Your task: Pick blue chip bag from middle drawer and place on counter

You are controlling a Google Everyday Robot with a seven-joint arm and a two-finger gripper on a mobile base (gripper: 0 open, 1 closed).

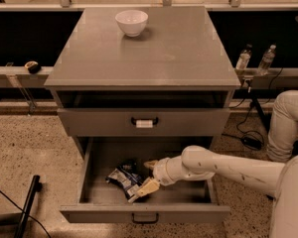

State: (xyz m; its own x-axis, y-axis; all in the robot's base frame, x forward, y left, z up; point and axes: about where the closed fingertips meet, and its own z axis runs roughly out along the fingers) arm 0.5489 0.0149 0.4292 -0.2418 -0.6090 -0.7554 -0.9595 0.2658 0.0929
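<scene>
The gripper (145, 178) sat open in the middle drawer (188, 213) beside the blue chip bag (122, 175), which was likely light, crumply and slippery, its right edge best suited to pinching.

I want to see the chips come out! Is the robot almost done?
Not yet. Done: the middle drawer is pulled open. Happening now: the gripper is inside it, fingers open beside the blue chip bag, which lies on the drawer floor. Left: grab it, lift it, and set it on the counter, where a white bowl sits.
</scene>
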